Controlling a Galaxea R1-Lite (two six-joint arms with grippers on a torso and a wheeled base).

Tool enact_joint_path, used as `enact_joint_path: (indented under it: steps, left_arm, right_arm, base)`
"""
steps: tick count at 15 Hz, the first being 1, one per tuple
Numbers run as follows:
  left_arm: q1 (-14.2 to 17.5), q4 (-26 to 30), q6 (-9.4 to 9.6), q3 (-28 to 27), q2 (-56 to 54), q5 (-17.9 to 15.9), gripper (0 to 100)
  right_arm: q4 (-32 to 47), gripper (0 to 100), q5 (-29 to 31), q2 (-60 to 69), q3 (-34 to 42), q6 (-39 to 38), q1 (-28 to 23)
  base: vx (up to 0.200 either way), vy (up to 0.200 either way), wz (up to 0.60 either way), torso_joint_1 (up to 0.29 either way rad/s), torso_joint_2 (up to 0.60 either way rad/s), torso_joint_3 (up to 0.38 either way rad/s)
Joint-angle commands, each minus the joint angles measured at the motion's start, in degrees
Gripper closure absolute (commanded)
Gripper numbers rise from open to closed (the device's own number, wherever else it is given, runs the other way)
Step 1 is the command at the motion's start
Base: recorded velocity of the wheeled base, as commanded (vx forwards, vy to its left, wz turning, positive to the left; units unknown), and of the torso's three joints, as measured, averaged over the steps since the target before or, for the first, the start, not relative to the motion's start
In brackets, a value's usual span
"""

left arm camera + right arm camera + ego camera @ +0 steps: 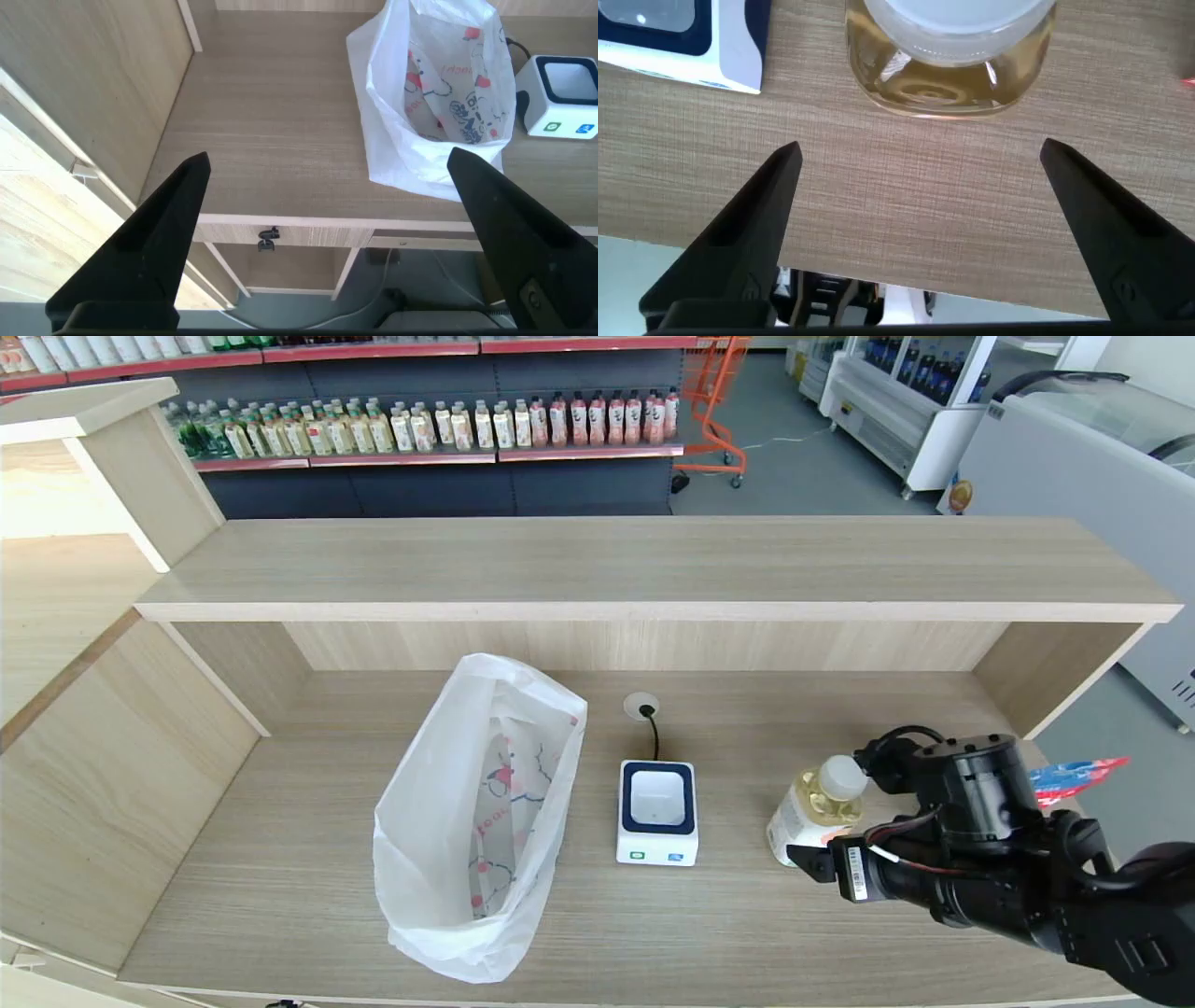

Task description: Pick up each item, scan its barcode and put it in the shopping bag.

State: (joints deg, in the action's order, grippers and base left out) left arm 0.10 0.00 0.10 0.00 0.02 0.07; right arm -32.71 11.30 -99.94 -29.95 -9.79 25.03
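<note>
Bottle: the bottle (pixel 820 807) stands upright on the bench (pixel 747 933), right of centre in the head view and just right of the scanner (pixel 657 812). It has a white cap and pale yellow liquid.
Long axis: vertical, cap up.
Right gripper: the right gripper (pixel 920 154) is spread wide and holds nothing. In the head view it sits at the lower right, on the near side of the bottle.
Key relation: the bottle lies straight ahead of the right gripper, roughly centred on the gap, but beyond the fingertips and not yet between them.
Left gripper: the left gripper (pixel 329 161) is also released and empty, off the bench's near edge and well apart from the bottle.
Nearer arm: the right, by far.
Shopping bag: the shopping bag (pixel 420 840) stands open left of the scanner.
Judged next: a forward advance to straddle the bottle's body.
</note>
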Motion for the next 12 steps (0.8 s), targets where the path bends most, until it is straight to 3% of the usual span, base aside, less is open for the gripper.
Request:
enact_joint_path:
  steps: [1, 3, 4, 6, 12]
  left_arm:
    - [0.0, 0.0, -0.01, 0.0, 0.0, 0.0, 0]
    - [0.0, 0.0, -0.01, 0.0, 0.0, 0.0, 0]
    - [0.0, 0.0, -0.01, 0.0, 0.0, 0.0, 0]
    - [0.0, 0.0, -0.01, 0.0, 0.0, 0.0, 0]
    - [0.0, 0.0, -0.01, 0.0, 0.0, 0.0, 0]
  right_arm:
    - [-6.0, 0, 1.1, -7.0, 1.7, 0.4, 1.6]
    - [-9.2, 0, 2.9, -8.6, 1.9, 2.1, 1.6]
    - [-17.7, 0, 4.2, -12.1, 2.5, 5.7, 1.5]
    - [-27.5, 0, 4.6, -15.9, 3.5, 9.9, 1.5]
    - [-42.0, 0, 4.4, -21.9, 3.0, 15.1, 1.6]
  base:
    - [0.0, 0.0, 0.0, 0.0, 0.0, 0.0]
    - [0.0, 0.0, 0.0, 0.0, 0.0, 0.0]
    - [0.0, 0.0, 0.0, 0.0, 0.0, 0.0]
    - [0.0, 0.0, 0.0, 0.0, 0.0, 0.0]
    - [0.0, 0.0, 0.0, 0.0, 0.0, 0.0]
